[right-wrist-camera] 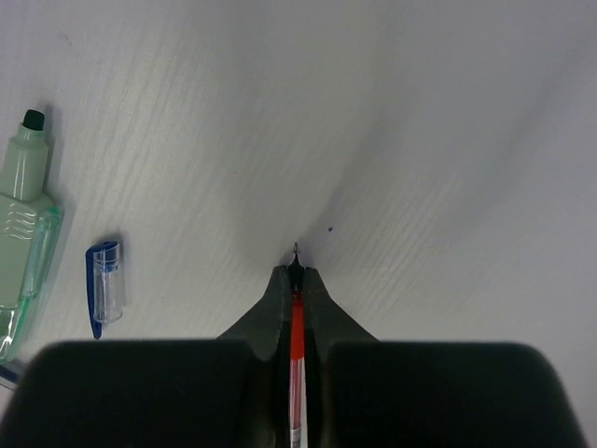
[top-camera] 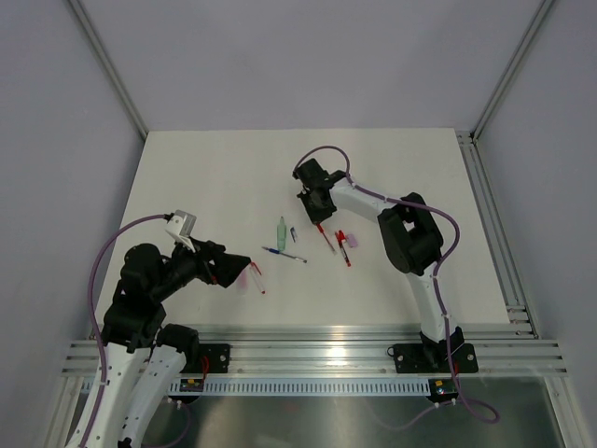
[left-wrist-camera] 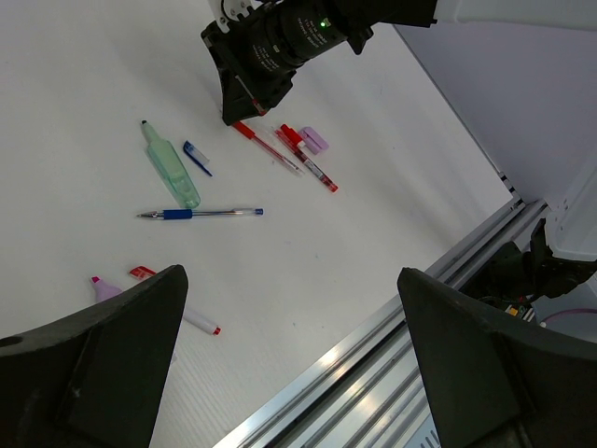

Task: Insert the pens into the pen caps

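My right gripper (right-wrist-camera: pixel 297 273) is shut on a slim red pen (right-wrist-camera: pixel 298 329), whose fine tip pokes out ahead of the fingertips just above the table. From above, this gripper (top-camera: pixel 317 218) stands at the pen's far end (top-camera: pixel 326 239). A clear blue pen cap (right-wrist-camera: pixel 104 282) lies to its left, next to a pale green marker (right-wrist-camera: pixel 22 224). A blue pen (top-camera: pixel 284 253) lies nearer the front. A second red pen (left-wrist-camera: pixel 313 168) and a pale pink cap (left-wrist-camera: pixel 314 140) lie to the right. My left gripper (left-wrist-camera: pixel 298 373) hangs open and empty by the front edge.
Under my left gripper lie a pink marker (left-wrist-camera: pixel 104 289), a small red cap (left-wrist-camera: pixel 142 272) and a white pen with a red end (left-wrist-camera: pixel 201 323). An aluminium rail (top-camera: pixel 317 357) runs along the table's near edge. Grey walls enclose the other sides.
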### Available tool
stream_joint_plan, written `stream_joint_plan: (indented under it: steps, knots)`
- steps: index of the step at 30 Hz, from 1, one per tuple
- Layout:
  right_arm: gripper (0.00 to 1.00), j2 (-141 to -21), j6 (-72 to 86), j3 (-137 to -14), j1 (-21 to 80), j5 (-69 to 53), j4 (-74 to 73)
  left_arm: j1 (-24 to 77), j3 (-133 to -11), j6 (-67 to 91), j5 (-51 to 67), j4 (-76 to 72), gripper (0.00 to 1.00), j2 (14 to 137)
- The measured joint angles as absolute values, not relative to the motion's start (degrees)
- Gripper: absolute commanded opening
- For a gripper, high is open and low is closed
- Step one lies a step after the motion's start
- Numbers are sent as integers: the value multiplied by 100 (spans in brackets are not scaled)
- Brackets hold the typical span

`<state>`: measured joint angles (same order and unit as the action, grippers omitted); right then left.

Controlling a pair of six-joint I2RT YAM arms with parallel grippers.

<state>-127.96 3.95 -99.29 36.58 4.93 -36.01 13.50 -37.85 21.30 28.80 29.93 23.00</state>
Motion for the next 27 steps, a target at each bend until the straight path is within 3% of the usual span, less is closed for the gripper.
stream_joint_plan:
  steps: [9,18,23,27]
  knots:
    - [0,-12265,504,-9391,3658,502,-3203,1350,-3769,2233,3009,2932,99,2388]
    - [0,-9454,1874,-8062,3979,373,-2075,1382,-3588,2493,3114,2818,99,2486]
    - [0,-8383,3179,-6886,4685,336,-768,1382,-3507,2574,3347,2617,75,2502]
    - [0,-8342,3944,-6451,5092,491,-200,1393,-3446,2598,3597,2499,69,2641]
